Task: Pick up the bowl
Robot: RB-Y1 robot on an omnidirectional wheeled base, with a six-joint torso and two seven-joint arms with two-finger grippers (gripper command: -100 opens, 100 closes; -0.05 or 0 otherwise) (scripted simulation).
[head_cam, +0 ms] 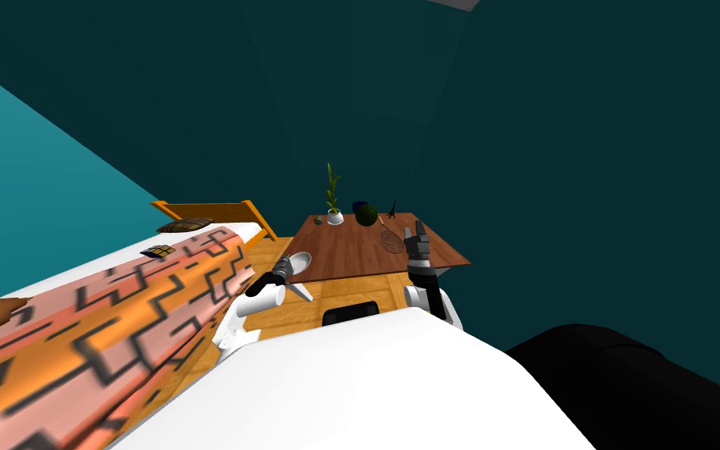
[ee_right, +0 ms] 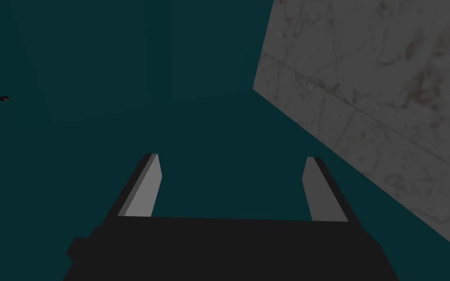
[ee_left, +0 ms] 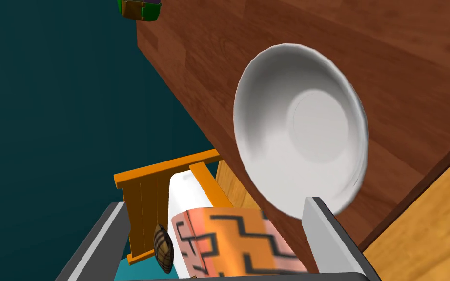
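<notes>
White bowl (ee_left: 299,131), brown wood-grain table (ee_left: 390,49), orange-pink blanket (head_cam: 116,328) with black zigzags.

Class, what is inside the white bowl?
Nothing: the bowl is bare white inside. One finger of the left gripper hides a small part of its rim.

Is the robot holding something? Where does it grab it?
Nothing. The left gripper is open, one finger by the bowl; the right gripper is open too.

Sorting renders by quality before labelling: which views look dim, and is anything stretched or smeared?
Head view: level, but the wide-lens stretch smears the patterned bed cover toward the lower left corner. Left wrist view: bright, soft shading inside the white bowl, crisp edges. Right wrist view: dim overall, the right gripper's fingers dull grey.
</notes>
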